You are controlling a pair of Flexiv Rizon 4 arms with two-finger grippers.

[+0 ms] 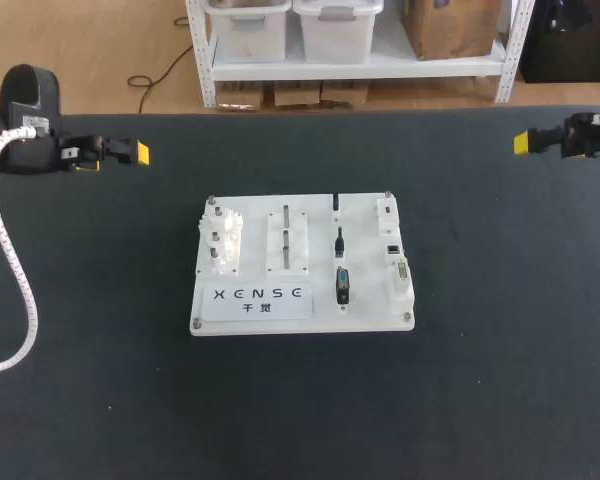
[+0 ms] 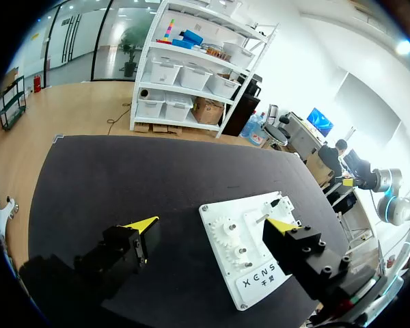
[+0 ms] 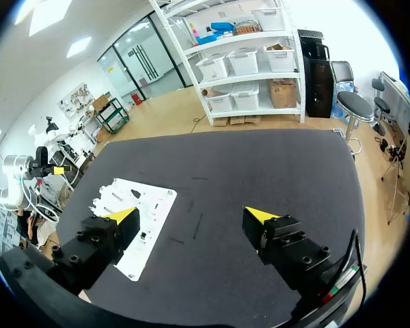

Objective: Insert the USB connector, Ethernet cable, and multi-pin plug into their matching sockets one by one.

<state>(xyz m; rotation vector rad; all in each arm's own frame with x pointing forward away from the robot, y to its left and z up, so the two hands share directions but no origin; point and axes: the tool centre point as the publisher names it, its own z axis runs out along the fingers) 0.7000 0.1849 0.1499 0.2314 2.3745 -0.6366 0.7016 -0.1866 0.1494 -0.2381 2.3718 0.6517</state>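
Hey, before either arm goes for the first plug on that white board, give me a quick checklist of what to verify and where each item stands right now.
1. Left gripper open and empty: ok.
2. Right gripper open and empty: ok.
3. Both grippers apart from the white board, out near the far corners of the table: ok.
4. Multi-pin plug lying free on the board, not in a socket: ok.
5. Two smaller plugs behind it, which is USB and which Ethernet: cannot tell.
6. Sockets along the board's right edge uncovered: ok.
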